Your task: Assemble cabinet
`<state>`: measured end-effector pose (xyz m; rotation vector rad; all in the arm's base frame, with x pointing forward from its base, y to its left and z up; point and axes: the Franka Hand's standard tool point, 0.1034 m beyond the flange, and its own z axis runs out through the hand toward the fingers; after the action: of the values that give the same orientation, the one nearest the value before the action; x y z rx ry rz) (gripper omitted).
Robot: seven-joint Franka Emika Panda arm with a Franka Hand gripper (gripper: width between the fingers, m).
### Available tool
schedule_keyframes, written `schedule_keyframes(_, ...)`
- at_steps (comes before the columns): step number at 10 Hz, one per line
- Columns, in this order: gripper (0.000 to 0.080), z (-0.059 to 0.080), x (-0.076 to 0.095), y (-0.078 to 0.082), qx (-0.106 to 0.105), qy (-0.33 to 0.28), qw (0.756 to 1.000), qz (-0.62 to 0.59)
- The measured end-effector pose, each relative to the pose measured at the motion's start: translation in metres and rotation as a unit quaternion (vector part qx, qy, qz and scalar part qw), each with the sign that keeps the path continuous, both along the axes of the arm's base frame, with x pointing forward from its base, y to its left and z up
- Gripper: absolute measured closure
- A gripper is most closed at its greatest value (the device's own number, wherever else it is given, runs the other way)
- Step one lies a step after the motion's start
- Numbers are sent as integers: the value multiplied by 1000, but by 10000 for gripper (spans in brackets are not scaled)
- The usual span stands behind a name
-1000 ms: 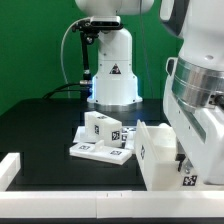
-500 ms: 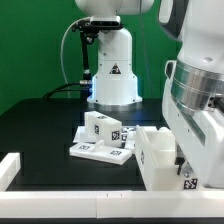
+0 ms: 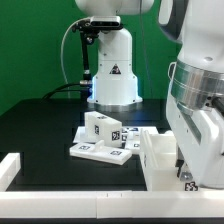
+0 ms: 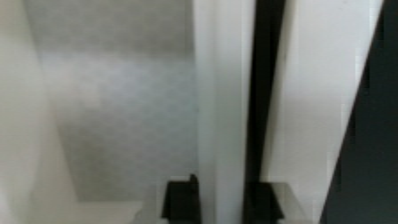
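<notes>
On the black counter [image 3: 40, 122], tagged flat panels [image 3: 92, 152] with a small block [image 3: 100, 126] on top lie loose mid-scene; just to the exterior view's right stands the white box shell [image 3: 157, 160], the arm over it. The end effector [image 4: 231, 203] is pressed nearly together, pinching one thin shell wall — a repositioning step, I judge. Next: set the shell square, let go, fetch a panel. Since a second ago, shell and arm sit lower in frame; the pile is unmoved.

cabinet shell [image 3: 158, 165] shifted, toward exterior view's right
</notes>
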<state>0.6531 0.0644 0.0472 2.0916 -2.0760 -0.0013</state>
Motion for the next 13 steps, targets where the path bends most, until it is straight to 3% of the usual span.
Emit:
schedule_keyframes(6, 709, 0, 6, 0, -13, -11, 1000, -3)
schedule_keyframes(13, 709, 0, 10, 0, -14, -14, 1000, -3)
